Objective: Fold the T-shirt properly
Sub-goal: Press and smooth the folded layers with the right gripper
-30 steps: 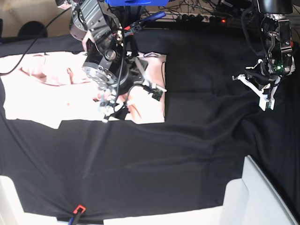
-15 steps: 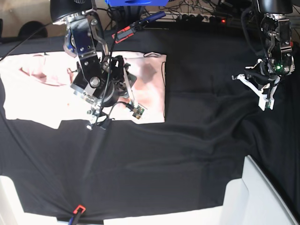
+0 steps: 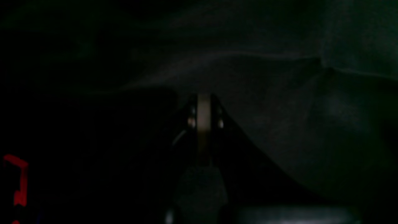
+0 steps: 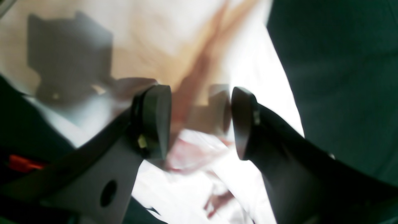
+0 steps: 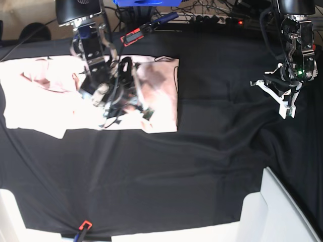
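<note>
The pale pink T-shirt (image 5: 45, 96) lies spread flat at the back left of the black tablecloth (image 5: 202, 166), its right edge straight. My right gripper (image 5: 115, 112) is coming down over the shirt's right half. In the right wrist view its jaws (image 4: 199, 121) stand apart, with a raised ridge of the T-shirt (image 4: 192, 40) below the pads (image 4: 155, 121). That view is blurred. My left gripper (image 5: 287, 108) hangs over bare cloth at the far right, away from the shirt. Its fingertips (image 3: 203, 115) are pressed together, holding nothing.
A white bin (image 5: 282, 212) stands at the front right corner. A white block (image 5: 10, 217) sits at the front left. A red-tipped tool (image 5: 85, 225) lies by the front edge. Cables and a power strip (image 5: 217, 17) run along the back.
My right arm has dropped lower toward the shirt and its jaws have narrowed above a ridge of fabric. The left arm has not moved.
</note>
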